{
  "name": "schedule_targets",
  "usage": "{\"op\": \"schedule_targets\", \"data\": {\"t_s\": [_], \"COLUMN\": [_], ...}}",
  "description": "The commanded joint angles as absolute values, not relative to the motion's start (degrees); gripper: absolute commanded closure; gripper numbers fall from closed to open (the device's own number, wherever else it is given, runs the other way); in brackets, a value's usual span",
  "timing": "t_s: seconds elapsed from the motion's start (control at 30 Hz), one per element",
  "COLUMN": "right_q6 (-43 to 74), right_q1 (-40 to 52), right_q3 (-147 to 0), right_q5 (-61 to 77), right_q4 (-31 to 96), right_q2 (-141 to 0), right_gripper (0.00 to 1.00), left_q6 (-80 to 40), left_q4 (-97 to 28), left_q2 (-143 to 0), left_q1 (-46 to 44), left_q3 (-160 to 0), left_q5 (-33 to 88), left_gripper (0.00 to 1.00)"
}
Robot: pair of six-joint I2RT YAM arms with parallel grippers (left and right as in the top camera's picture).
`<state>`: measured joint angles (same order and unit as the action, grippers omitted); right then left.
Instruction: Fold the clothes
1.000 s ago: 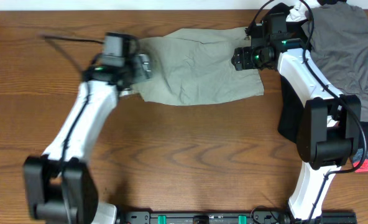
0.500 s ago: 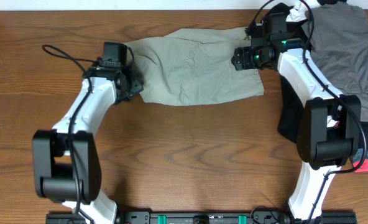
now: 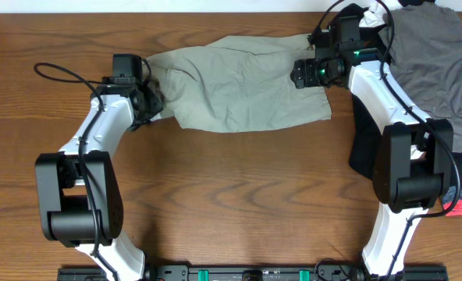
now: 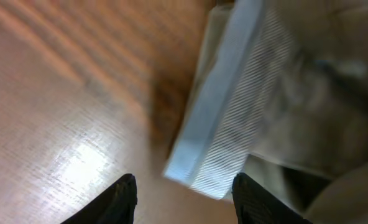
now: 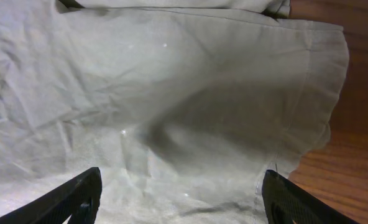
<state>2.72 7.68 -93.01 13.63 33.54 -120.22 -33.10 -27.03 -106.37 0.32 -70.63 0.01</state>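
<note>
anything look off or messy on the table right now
The khaki shorts lie wrinkled, not flat; at their left end the whitish lining is exposed, just ahead of the partly open left gripper. Nothing looks spilled or damaged.

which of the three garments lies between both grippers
The pale khaki-green woven garment, spread out in the middle; the darker grey garment and black garment lie piled at the right edge.

This looks like a robotics lab bench rather than a home: two white-and-black arms (image 3: 98,148) rise from a black rail (image 3: 246,274) along the near edge of a wood-grain desk (image 3: 231,203), with a loose cable (image 3: 59,70) trailing. Spare garments, one grey (image 3: 434,47) and one black (image 3: 360,152), lie heaped at the right.
</note>
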Motion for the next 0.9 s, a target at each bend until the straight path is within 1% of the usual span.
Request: {"op": "schedule_targets", "data": {"t_s": [0.0, 0.07, 0.2, 0.27, 0.53, 0.73, 0.87], "right_q6": [2.04, 2.02, 2.04, 2.04, 2.04, 2.02, 2.02], "right_q1": [8.34, 8.34, 8.34, 8.34, 8.34, 8.32, 8.32], "right_q3": [-94.06, -94.06, -94.06, -94.06, -94.06, -94.06, -94.06], "right_q5": [13.72, 13.72, 13.72, 13.72, 13.72, 13.72, 13.72], "right_q4": [33.45, 33.47, 33.45, 33.45, 33.63, 34.09, 34.09], "right_q2": [-118.24, -118.24, -118.24, -118.24, -118.24, -118.24, -118.24], "right_gripper": [0.19, 0.19, 0.19, 0.19, 0.19, 0.19, 0.19], "left_q6": [-34.33, -34.65, -34.7, -34.92, -34.83, -34.85, -34.83], "left_q4": [-24.8, -22.17, -13.74, -10.55, -5.74, -1.58, 0.19], "left_q2": [-107.96, -108.27, -108.27, -108.36, -111.66, -116.86, -117.67], "left_q1": [-1.04, -1.78, -3.22, -4.56, -9.67, -10.22, -10.22], "left_q3": [-70.39, -70.39, -70.39, -70.39, -70.39, -70.39, -70.39], "left_q5": [-0.36, 1.08, 9.63, 11.2, 8.75, 8.51, 8.32], "left_gripper": [0.48, 0.48, 0.49, 0.49, 0.49, 0.49, 0.49]}}
